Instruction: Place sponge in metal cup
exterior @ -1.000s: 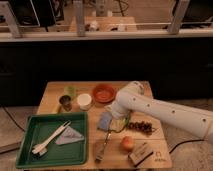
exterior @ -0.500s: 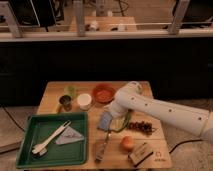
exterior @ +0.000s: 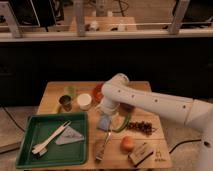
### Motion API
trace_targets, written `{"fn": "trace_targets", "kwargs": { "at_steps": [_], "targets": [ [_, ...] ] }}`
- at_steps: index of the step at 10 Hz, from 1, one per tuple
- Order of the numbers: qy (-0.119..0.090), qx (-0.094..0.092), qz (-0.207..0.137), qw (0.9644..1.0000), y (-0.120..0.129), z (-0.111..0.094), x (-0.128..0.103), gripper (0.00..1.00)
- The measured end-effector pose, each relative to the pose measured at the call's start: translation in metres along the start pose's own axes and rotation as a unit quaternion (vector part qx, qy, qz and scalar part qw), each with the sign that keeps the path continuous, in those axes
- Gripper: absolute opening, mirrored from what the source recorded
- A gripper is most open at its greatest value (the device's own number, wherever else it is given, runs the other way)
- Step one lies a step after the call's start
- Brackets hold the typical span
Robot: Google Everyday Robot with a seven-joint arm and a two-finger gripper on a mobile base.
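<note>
Hardly budged in the last second: just a slight lean of the arm point(exterior: 150, 103) toward the left. Still keeping the gripper point(exterior: 106, 114) low at centre frame, hovering over the sponge point(exterior: 103, 123). Cannot tell whether clamped shut or spread open. No lift of the sponge off the worktop point(exterior: 51, 102) yet, same spot as before. Looks like the grasp step, then, with the carry unstarted. Leaves the trip up and left to the metal cup point(exterior: 65, 103), tucked just beside the white cup point(exterior: 84, 101).
</note>
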Motion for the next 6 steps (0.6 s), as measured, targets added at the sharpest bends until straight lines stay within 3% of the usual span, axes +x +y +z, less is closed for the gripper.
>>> {"fn": "trace_targets", "kwargs": {
  "at_steps": [6],
  "targets": [
    [0.015, -0.03, -0.011, 0.9994, 0.002, 0.045, -0.002, 0.8]
  ]
}}
